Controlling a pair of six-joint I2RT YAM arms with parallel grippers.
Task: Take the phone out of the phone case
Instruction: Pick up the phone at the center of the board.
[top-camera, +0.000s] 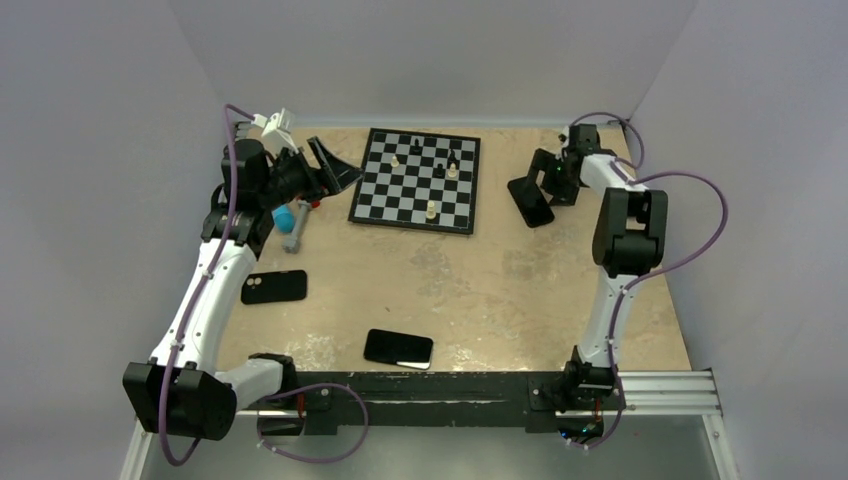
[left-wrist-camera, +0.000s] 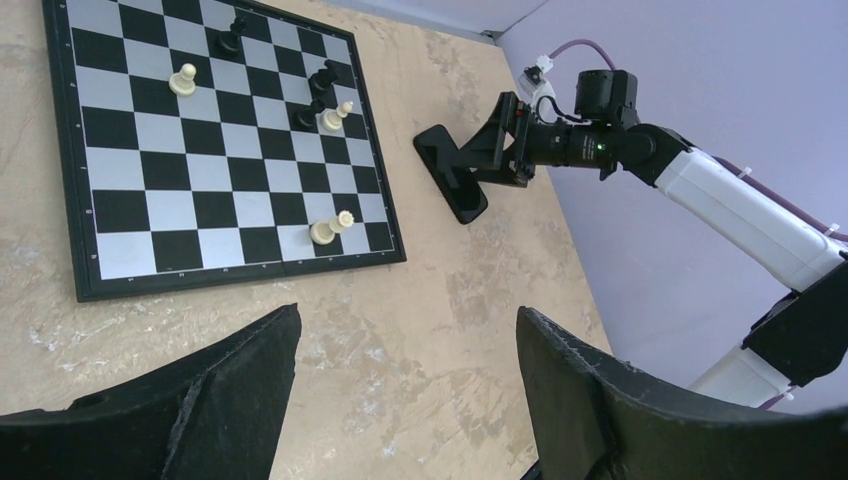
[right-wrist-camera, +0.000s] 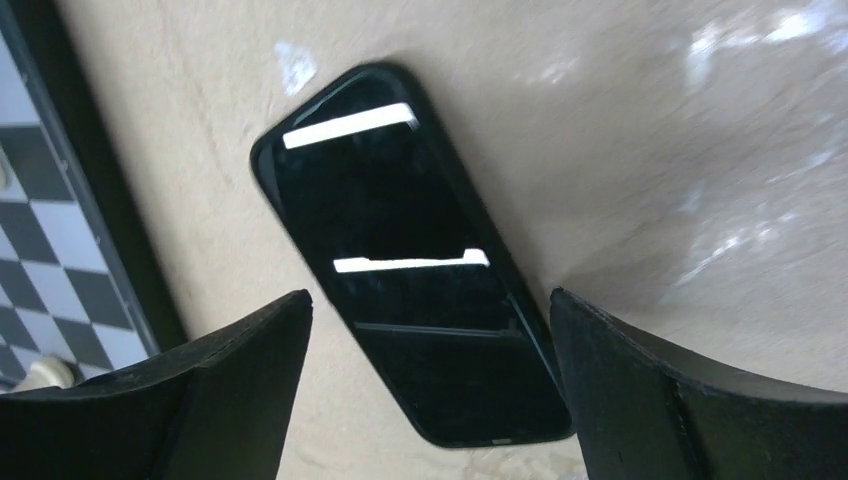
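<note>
A black phone in a black case (right-wrist-camera: 410, 260) lies screen up on the table at the far right, just right of the chessboard; it also shows in the top view (top-camera: 531, 203) and the left wrist view (left-wrist-camera: 452, 175). My right gripper (right-wrist-camera: 428, 298) is open and hovers low over it, one finger on each side of its near end, not gripping. My left gripper (left-wrist-camera: 408, 312) is open and empty, held above bare table left of the chessboard (top-camera: 338, 172).
A chessboard (top-camera: 415, 180) with several pieces lies at the back middle. A second black phone (top-camera: 398, 348) lies near the front edge. A black case-like slab with camera holes (top-camera: 273, 287) lies front left. A blue and grey object (top-camera: 289, 222) sits under the left arm.
</note>
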